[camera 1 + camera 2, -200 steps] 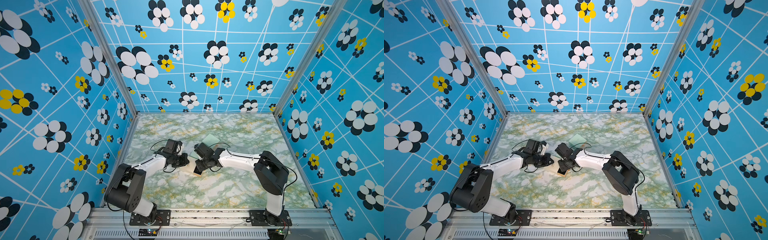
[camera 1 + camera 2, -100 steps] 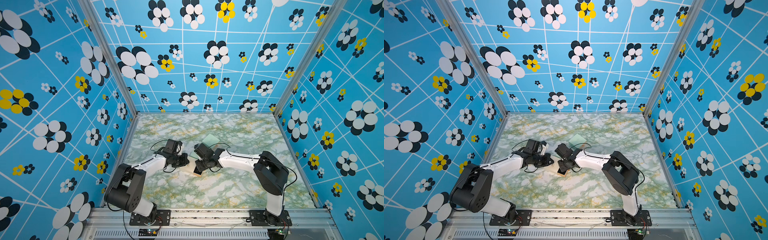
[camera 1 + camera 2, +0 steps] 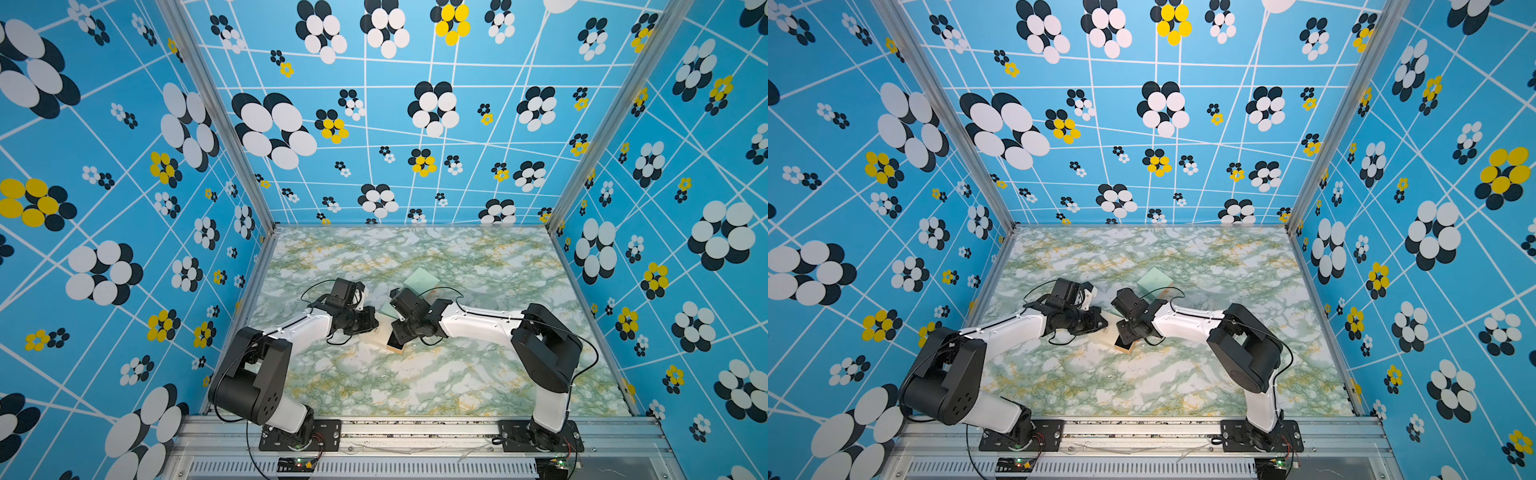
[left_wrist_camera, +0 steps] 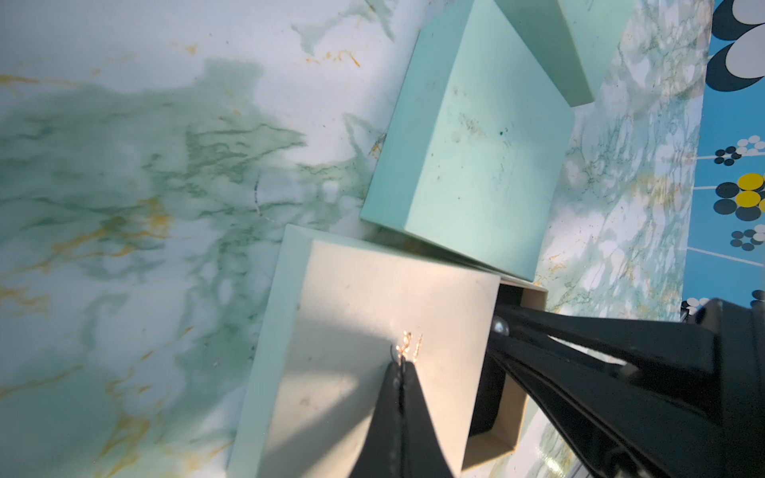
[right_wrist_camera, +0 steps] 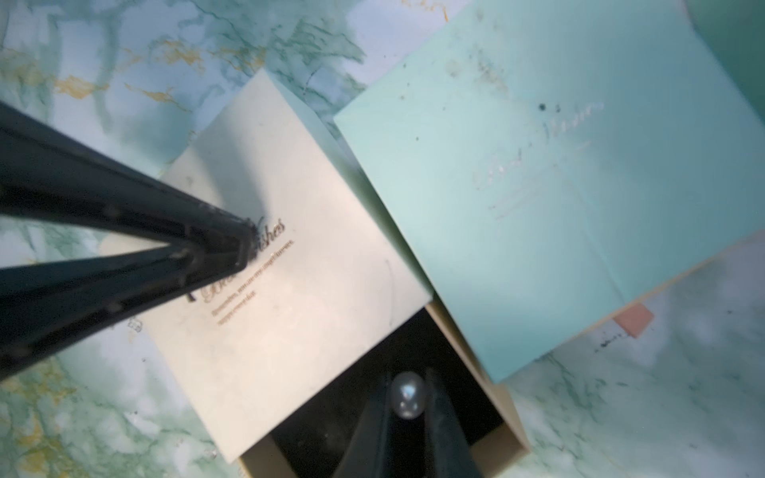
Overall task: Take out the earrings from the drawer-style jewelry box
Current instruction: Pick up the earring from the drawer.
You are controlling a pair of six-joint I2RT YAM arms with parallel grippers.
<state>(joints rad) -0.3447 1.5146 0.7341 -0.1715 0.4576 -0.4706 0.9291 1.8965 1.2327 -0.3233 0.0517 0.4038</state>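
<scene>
The jewelry box (image 5: 298, 323) has a cream top with gold lettering, and its drawer (image 5: 509, 430) is pulled out, showing a black inside. My right gripper (image 5: 407, 393) is shut on a pale pearl earring (image 5: 407, 399) just above the drawer's black lining. My left gripper (image 4: 400, 364) is shut, with its tips resting on the box's cream top (image 4: 372, 314) by the lettering. In both top views the two grippers (image 3: 372, 328) (image 3: 395, 337) meet over the box (image 3: 376, 338) at mid-table. The box (image 3: 1108, 336) is mostly covered by the wrists there.
A mint green box (image 5: 538, 207) lies touching the jewelry box's far side, with a pink tab (image 5: 633, 320) sticking out. A second mint box (image 3: 422, 278) sits farther back. A tiny glinting bit (image 5: 134, 325) lies on the marble table (image 3: 415, 382) beside the box.
</scene>
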